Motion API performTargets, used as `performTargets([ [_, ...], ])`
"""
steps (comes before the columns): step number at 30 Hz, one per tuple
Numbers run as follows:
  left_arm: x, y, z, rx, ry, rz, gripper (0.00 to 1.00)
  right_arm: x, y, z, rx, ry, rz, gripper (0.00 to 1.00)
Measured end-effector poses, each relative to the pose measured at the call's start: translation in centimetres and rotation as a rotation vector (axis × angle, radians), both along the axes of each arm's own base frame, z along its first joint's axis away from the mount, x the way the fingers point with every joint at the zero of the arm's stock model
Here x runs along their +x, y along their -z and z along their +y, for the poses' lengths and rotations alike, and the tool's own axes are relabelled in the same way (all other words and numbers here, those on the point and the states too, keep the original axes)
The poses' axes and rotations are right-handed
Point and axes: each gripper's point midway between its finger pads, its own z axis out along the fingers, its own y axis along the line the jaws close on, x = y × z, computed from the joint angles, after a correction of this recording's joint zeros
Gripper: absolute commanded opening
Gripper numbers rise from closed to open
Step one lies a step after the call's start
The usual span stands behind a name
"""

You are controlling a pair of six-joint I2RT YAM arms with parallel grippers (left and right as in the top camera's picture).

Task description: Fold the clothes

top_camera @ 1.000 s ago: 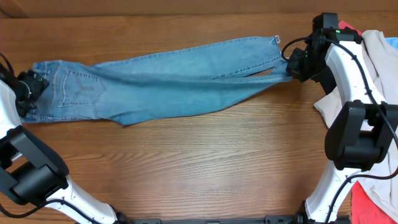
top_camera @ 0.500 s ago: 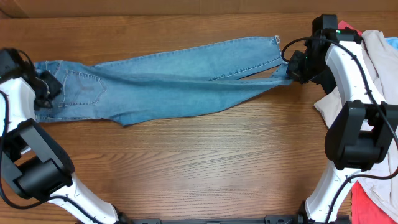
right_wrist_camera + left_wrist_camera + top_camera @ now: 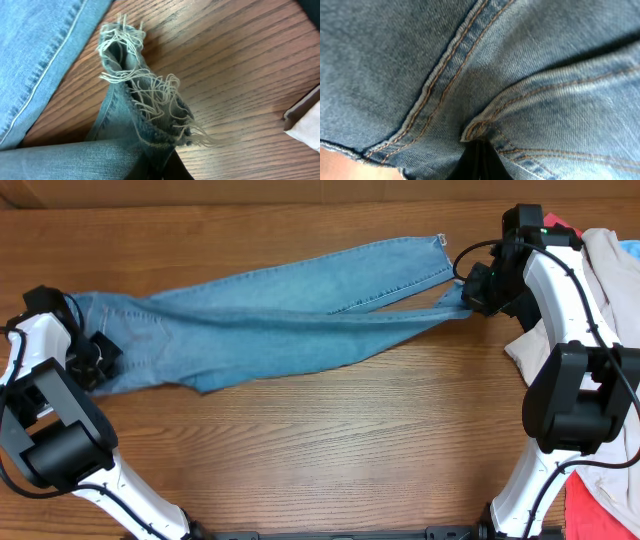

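Note:
The light blue jeans [image 3: 270,320] lie stretched across the wooden table [image 3: 330,440], waist at the left and legs running to the upper right. My left gripper [image 3: 96,356] is shut on the bunched waist end. In the left wrist view denim [image 3: 470,65] with orange stitching fills the picture, pinched between the dark fingers [image 3: 479,162]. My right gripper [image 3: 468,296] is shut on the lower leg's frayed hem [image 3: 145,100], whose loose threads spread above the fingers [image 3: 167,167]. The upper leg's hem [image 3: 440,242] lies free on the table.
A beige garment [image 3: 605,270] is heaped at the right edge behind the right arm, with a bit of red cloth [image 3: 566,226] above it. Another red garment [image 3: 592,515] lies at the bottom right corner. Bare wood runs along the table's front.
My left gripper moved in from the left edge onto the waist, shut on it, and pulled it right and forward, bunching the denim. The right gripper stayed put.

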Motion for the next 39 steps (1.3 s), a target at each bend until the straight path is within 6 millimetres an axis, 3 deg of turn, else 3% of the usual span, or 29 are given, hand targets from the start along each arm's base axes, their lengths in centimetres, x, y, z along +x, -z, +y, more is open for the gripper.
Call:
performTargets([
  [9, -8.0, 0.5, -0.7, -0.043, -0.178, 0.230, 0.04, -0.3, 0.0, 0.0, -0.002, -0.015, 0.009, 0.04],
  [12, -9.8, 0.6, -0.5, -0.058, -0.236, 0.271, 0.04, -0.5, 0.1, 0.1, -0.001, -0.024, 0.019, 0.05],
  [19, -9.1, 0.2, -0.4, -0.074, -0.221, 0.159, 0.04, -1.7, -1.7, 0.6, 0.020, -0.048, 0.069, 0.09],
  [24, -7.2, -0.4, -0.8, -0.038, -0.151, 0.069, 0.04, 0.7, -5.4, 1.4, 0.009, -0.086, -0.046, 0.09],
  [28, -5.4, -2.0, -1.9, -0.016, -0.092, 0.006, 0.04, 2.5, -7.4, 2.7, -0.002, -0.120, -0.132, 0.09],
  [35, -4.1, -5.3, -2.2, 0.019, -0.076, -0.099, 0.04, 4.4, -8.3, 3.6, -0.032, -0.138, -0.219, 0.08],
  [39, -4.3, -5.9, -2.2, 0.023, -0.076, -0.103, 0.04, 4.5, -8.3, 3.3, -0.044, -0.129, -0.219, 0.08],
])
